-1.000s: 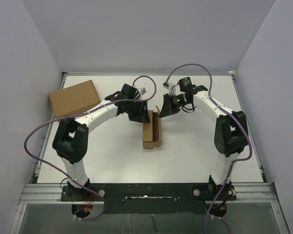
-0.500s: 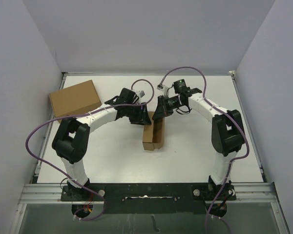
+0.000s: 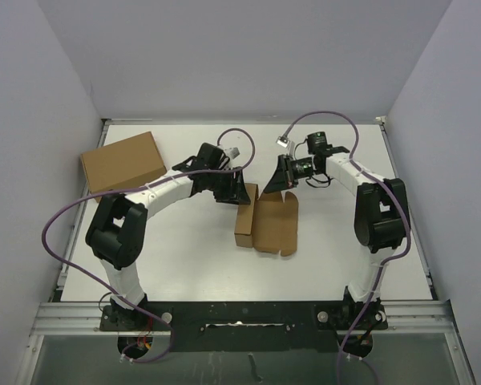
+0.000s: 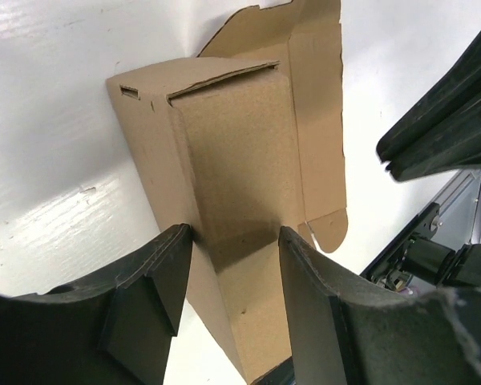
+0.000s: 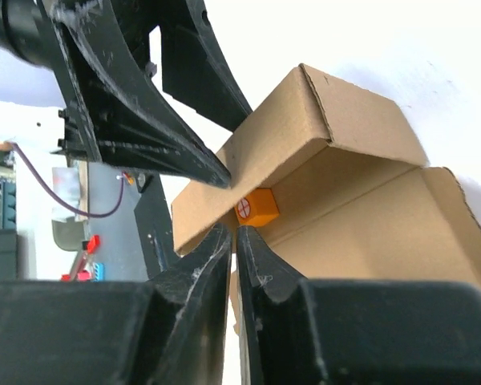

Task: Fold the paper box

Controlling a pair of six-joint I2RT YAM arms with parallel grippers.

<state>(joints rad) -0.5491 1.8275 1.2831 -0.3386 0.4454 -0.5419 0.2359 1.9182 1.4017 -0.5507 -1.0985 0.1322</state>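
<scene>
Lying open, brown paper box (image 3: 264,223), lid flap spread flat

A white table (image 3: 184,265) fills the frame, walled on three sides. At its centre lies a brown paper box (image 3: 244,223), its lid flap (image 3: 277,226) spread flat on the surface towards the right. A larger cardboard box (image 3: 122,160) sits closed at the upper left, well apart.

Brown paper box (image 3: 264,223) w/ lid open flat.
</scene>
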